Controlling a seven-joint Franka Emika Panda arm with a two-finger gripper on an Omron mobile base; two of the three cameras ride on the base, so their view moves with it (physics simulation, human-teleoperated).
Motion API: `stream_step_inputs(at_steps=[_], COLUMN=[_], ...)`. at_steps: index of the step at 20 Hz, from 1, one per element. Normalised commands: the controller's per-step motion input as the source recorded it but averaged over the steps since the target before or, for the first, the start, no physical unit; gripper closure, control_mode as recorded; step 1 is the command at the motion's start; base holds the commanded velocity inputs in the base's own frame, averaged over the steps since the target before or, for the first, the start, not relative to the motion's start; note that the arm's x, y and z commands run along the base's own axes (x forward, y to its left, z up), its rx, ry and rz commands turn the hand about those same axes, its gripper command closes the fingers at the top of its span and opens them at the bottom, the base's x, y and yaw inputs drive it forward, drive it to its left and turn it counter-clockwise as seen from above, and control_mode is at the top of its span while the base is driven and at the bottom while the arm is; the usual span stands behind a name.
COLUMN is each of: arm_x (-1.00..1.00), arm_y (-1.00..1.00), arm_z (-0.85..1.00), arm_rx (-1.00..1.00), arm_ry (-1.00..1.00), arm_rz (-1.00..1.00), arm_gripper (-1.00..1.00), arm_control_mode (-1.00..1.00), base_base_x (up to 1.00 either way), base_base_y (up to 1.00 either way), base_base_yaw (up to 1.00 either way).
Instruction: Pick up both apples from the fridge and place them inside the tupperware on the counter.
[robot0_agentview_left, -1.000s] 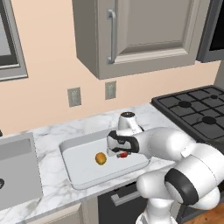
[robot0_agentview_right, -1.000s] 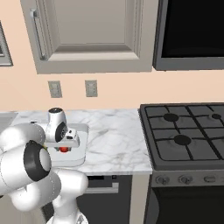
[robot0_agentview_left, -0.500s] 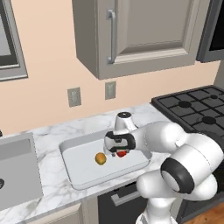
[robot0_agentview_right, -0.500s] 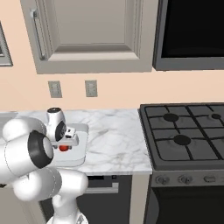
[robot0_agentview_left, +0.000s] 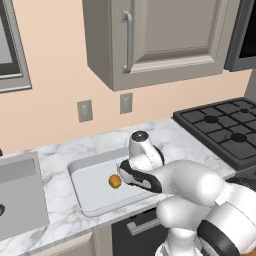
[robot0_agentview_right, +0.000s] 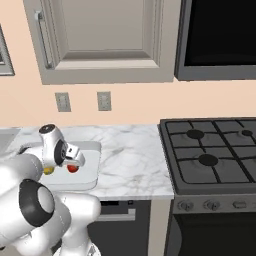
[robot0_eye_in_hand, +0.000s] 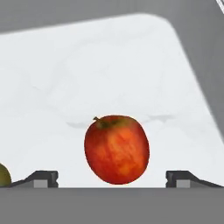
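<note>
Presently: pincer (robot0_eye_in_hand: 113, 178) spread wide, nothing gripped | small round red apple (robot0_eye_in_hand: 116, 148) seated inside shallow white rectangular tupperware (robot0_eye_in_hand: 131, 65) on marble worktop (robot0_agentview_left: 60, 150) | judged light, firm, smooth; best taken across widest girth.

Red apple (robot0_eye_in_hand: 117, 149) — yellow-orange apple (robot0_agentview_left: 115, 182) — white tupperware (robot0_agentview_left: 90, 200), veined marble counter (robot0_agentview_right: 130, 165).

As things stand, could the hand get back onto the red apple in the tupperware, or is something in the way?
Probably yes. The hand is open, its fingertips wide apart on either side of the red apple, which lies on the floor of the tupperware. The yellow-orange apple sits off to one side, out of the way.
</note>
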Motion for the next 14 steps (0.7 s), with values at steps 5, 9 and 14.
stream_step_inputs(at_steps=[5,9,14], arm_x=[-0.46,-0.45,-0.41], arm_y=[0.00,0.00,-0.02], arm_z=[0.44,0.60,0.68], arm_rx=[-0.06,-0.01,0.00], arm_ry=[-0.18,-0.11,-0.07], arm_rz=[-0.17,-0.15,-0.11], arm_gripper=[-1.00,-1.00,-1.00], arm_control_mode=[-1.00,-1.00,-1.00], base_base_x=[0.00,0.00,0.00], base_base_y=[0.00,0.00,0.00], base_base_yaw=[0.00,0.00,0.00])
